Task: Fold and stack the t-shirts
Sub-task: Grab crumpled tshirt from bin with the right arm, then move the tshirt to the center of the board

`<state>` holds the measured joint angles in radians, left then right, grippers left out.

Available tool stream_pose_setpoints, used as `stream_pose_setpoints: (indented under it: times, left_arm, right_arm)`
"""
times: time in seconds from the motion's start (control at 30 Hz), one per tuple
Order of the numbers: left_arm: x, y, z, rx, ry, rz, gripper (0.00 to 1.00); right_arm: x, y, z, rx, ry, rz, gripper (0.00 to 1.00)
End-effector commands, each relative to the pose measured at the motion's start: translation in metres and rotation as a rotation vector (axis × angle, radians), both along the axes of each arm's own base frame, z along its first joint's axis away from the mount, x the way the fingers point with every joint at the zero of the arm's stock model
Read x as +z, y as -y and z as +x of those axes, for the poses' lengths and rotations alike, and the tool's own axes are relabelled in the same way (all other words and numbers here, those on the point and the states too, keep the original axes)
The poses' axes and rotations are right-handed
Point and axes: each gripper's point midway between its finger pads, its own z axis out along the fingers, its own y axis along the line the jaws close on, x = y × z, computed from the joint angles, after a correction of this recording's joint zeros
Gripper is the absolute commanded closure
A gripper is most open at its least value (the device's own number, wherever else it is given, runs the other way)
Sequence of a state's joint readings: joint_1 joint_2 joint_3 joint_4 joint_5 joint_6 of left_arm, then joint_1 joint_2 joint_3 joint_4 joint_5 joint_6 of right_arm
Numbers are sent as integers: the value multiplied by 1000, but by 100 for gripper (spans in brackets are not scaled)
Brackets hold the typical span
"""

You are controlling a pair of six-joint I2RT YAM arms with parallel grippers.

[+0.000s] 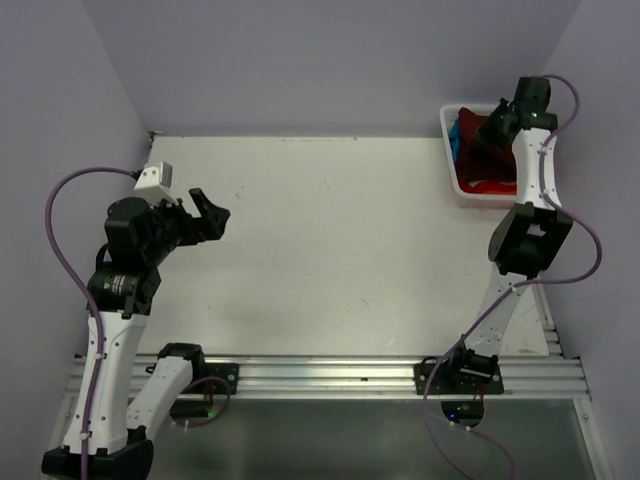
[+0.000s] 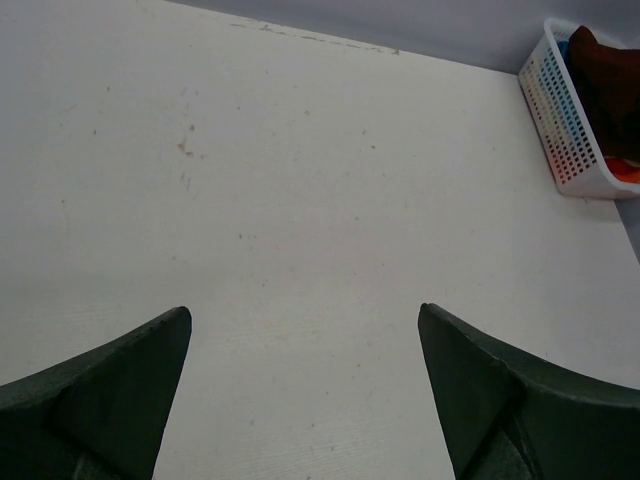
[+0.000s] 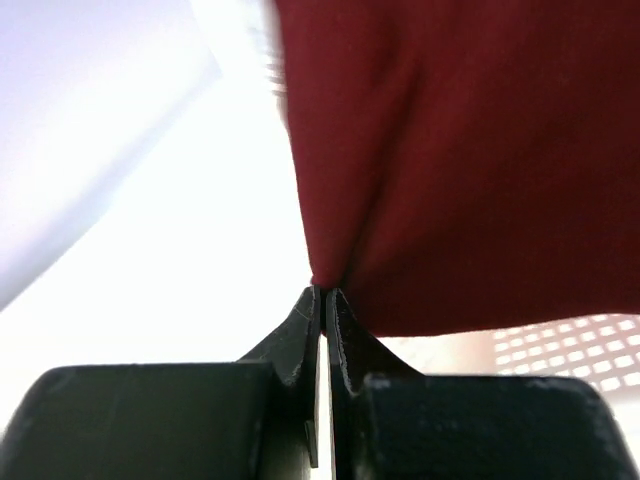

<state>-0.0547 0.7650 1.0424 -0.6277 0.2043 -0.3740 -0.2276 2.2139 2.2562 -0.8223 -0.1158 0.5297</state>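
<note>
A robotics lab cell — bare pale lilac wall panels (image 1: 330,60) box in a white table (image 1: 330,250), and two white-and-black robot arms (image 1: 110,360) (image 1: 530,170) are bolted to an aluminium rail (image 1: 330,378).

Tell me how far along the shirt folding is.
Barely started. Done: nothing folded or stacked lies on the table. In hand: the right gripper is shut on the maroon shirt at the basket; the left gripper hangs open. Left: folding it, plus the blue shirt and orange-red shirt inside.
</note>
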Motion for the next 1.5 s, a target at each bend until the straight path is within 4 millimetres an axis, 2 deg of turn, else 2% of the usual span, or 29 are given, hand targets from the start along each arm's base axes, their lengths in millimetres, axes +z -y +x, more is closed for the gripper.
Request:
stream_pose_setpoints:
  times: [0.0,0.03,0.07,0.1,0.13,0.17,0.23,0.27,0.3,0.33,0.4,0.47,0.5,0.53,0.6,0.63,0.7,0.73,0.77,0.87,0.97,1.07,1.17,1.2,1.23,1.27,1.3,1.4,1.47]
  left_arm:
    - [0,5,-2,-26,12,-4,0]
    - [1,5,-2,-29,15,-7,0]
    - [1,5,-1,-29,16,-7,0]
    - [0,6,-1,-33,17,-10,0]
    - [-1,6,-1,-34,15,-12,0]
    - [0,7,0,-37,19,-16,0]
    - [-1,9,1,-45,19,-22,0]
    - [-1,10,1,-51,18,-27,0]
    - [-2,11,2,-53,16,-31,0]
    - [-3,12,3,-55,17,-35,0]
    - [-4,14,3,-66,14,-45,0]
    - [-6,16,2,-71,14,-53,0]
    - [-7,16,3,-73,12,-56,0]
    - [-8,17,2,-74,11,-59,0]
    - [-12,19,0,-84,5,-66,0]
    - [-16,20,-1,-91,-3,-69,0]
    - [-16,20,-4,-92,1,-71,0]
    - [-16,20,-5,-90,2,-71,0]
    - [-15,19,-6,-87,6,-68,0]
    - [-11,16,-10,-76,13,-61,0]
    - [-6,14,-12,-65,22,-54,0]
    - [-4,12,-14,-53,25,-49,0]
    - [-9,12,-16,-50,11,-52,0]
    - [-12,11,-16,-48,1,-51,0]
    - [-18,12,-16,-50,-17,-55,0]
    - [-23,12,-16,-50,-31,-56,0]
    - [-28,14,-16,-55,-49,-64,0]
    - [-51,26,-20,-127,-98,-88,0]
    - [-74,38,-28,-208,-145,-110,0]
  right_arm:
    - [147,-42,-9,135,395,56,100]
    - [171,-55,-17,182,470,79,100]
    - [167,-60,-14,208,482,101,100]
    - [196,-72,-28,244,549,128,100]
    - [205,-80,-33,280,584,154,100]
    - [219,-100,-41,382,639,203,100]
    - [249,-126,-58,498,720,269,100]
    - [260,-154,-75,629,731,317,100]
    - [268,-169,-86,700,744,323,100]
    - [277,-201,-107,833,747,355,100]
    - [286,-229,-131,953,767,352,100]
    - [297,-265,-165,1081,796,360,100]
    - [307,-274,-183,1120,825,356,100]
    - [304,-292,-196,1175,819,380,100]
    - [306,-309,-219,1267,829,409,100]
    - [305,-323,-238,1325,824,433,100]
    - [303,-335,-260,1406,826,459,100]
    - [298,-342,-273,1432,812,477,100]
    - [295,-345,-277,1436,806,480,100]
    - [279,-348,-279,1407,775,491,100]
    - [255,-346,-267,1334,718,464,100]
    - [220,-342,-243,1196,605,406,100]
    - [172,-333,-218,1034,445,331,100]
    - [144,-329,-215,986,333,316,100]
    - [127,-327,-211,954,279,292,100]
    - [108,-317,-201,874,227,225,100]
    - [82,-314,-204,850,134,201,100]
    - [43,-301,-201,761,17,68,100]
    - [30,-298,-200,729,-13,9,100]
